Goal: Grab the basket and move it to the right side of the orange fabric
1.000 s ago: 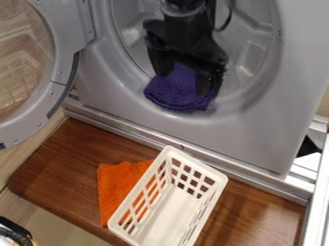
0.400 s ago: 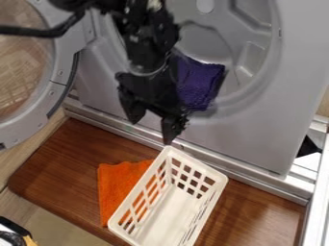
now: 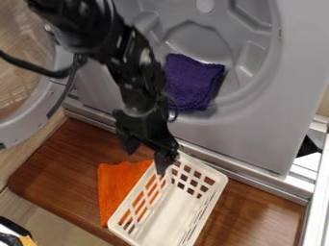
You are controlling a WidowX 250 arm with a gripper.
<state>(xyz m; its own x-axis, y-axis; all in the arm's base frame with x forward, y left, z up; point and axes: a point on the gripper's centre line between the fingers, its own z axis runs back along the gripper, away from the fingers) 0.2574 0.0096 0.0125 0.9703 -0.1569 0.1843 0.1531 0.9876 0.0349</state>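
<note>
One basket [image 3: 168, 211], one orange fabric [image 3: 118, 185], one purple cloth [image 3: 193, 82]

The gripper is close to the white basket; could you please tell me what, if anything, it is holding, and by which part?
Nothing is held; the gripper is open, one fingertip overlapping the basket in the view.

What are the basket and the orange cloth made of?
The basket looks like hard, smooth plastic, probably molded: it's cream-white, with neat rows of holes and rounded corners. The orange cloth looks like soft, matte fabric, maybe towel-like, because its surface seems fuzzy and its edge is wavy. I can't tell which fiber.
</note>
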